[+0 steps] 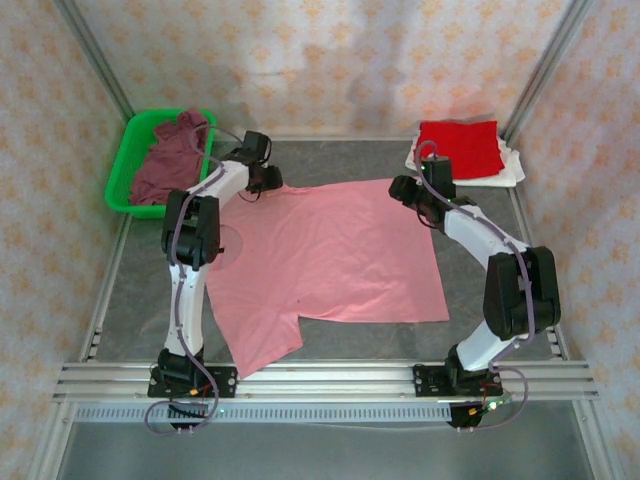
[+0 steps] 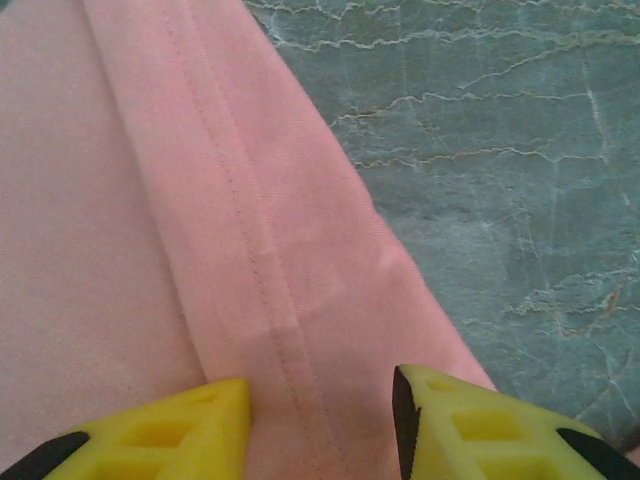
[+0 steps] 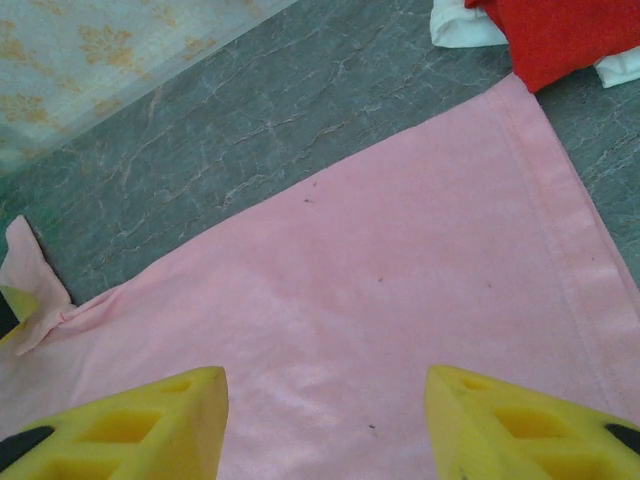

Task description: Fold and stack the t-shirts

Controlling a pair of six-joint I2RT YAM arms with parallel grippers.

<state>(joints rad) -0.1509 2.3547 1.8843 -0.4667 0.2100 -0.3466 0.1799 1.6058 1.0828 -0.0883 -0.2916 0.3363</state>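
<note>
— Patterned walls close in a grey marbled table [image 1: 470, 270]. What lies on it?
— Mostly the light pink t-shirt [image 1: 330, 260], spread flat across the middle.
— And the other shirts?
— The green basket [image 1: 122, 180] at the far left corner holds the dusty maroon t-shirt [image 1: 170, 160], crumpled. At the far right the bright red t-shirt [image 1: 458, 148] sits folded on the white t-shirt [image 1: 508, 170].
— The arms?
— The left end effector [image 2: 320, 385] is down at the pink shirt's far left edge, fingers apart with the hem between them. The right end effector [image 3: 325, 380] is partly open over the far right part of the shirt, gripping nothing.
</note>
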